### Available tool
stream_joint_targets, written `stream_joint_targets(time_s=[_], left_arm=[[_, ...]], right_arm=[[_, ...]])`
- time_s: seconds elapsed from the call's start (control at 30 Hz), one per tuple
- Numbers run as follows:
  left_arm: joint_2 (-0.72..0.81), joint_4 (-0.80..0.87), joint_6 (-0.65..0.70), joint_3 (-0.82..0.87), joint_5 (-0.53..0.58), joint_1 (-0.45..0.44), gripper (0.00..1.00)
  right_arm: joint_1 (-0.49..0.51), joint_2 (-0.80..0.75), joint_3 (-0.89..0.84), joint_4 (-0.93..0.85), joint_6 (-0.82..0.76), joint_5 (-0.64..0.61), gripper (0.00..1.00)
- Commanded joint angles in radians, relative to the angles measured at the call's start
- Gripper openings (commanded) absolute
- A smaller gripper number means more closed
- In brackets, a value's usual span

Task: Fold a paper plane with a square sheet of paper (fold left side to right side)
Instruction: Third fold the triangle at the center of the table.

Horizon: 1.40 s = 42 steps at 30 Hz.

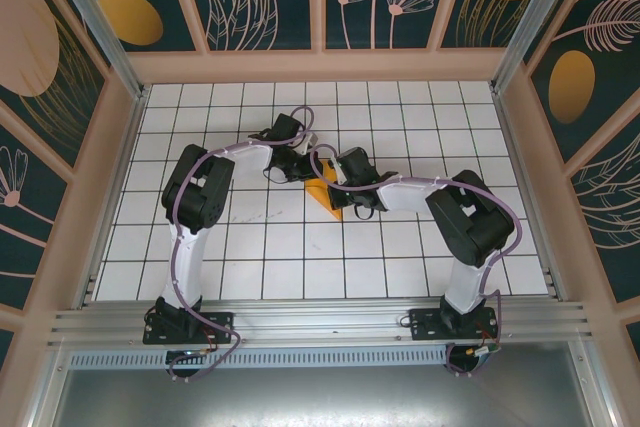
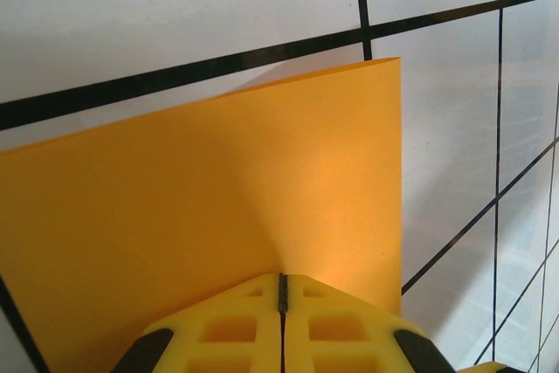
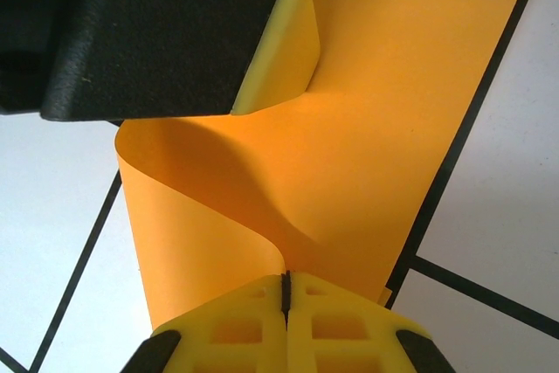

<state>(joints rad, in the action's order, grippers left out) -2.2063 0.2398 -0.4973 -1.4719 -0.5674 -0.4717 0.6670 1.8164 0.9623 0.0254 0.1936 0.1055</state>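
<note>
Gripping the square sheet of paper [image 3: 376, 128], left hand [image 2: 281, 290] and right hand [image 3: 285, 290] are pinching its edges (light, floppy, crease-prone; edges suit holding).

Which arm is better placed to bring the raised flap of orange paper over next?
Right, probably. The right gripper is shut on the lifted, curling flap of the paper, so it can carry that across. The left gripper is shut on another part of it, better for anchoring it.
</note>
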Motion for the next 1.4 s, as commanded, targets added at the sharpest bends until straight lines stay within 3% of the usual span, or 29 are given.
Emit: stream_joint_targets(time_s=[0.0, 0.53, 1.03, 1.37], left_arm=[[-0.041, 0.048, 0.017, -0.003, 0.057, -0.008, 0.09], [-0.029, 0.044, 0.016, -0.002, 0.058, -0.008, 0.08], [0.031, 0.053, 0.006, -0.082, 0.023, -0.008, 0.16], [-0.073, 0.111, 0.044, -0.163, 0.037, -0.008, 0.14]], right_arm=[[-0.009, -0.030, -0.013, 0.028, 0.014, 0.016, 0.00], [-0.028, -0.045, -0.055, 0.049, 0.021, 0.040, 0.00], [-0.025, -0.012, -0.053, 0.044, 0.010, 0.084, 0.00], [-0.021, -0.007, -0.045, 0.047, 0.011, 0.092, 0.00]])
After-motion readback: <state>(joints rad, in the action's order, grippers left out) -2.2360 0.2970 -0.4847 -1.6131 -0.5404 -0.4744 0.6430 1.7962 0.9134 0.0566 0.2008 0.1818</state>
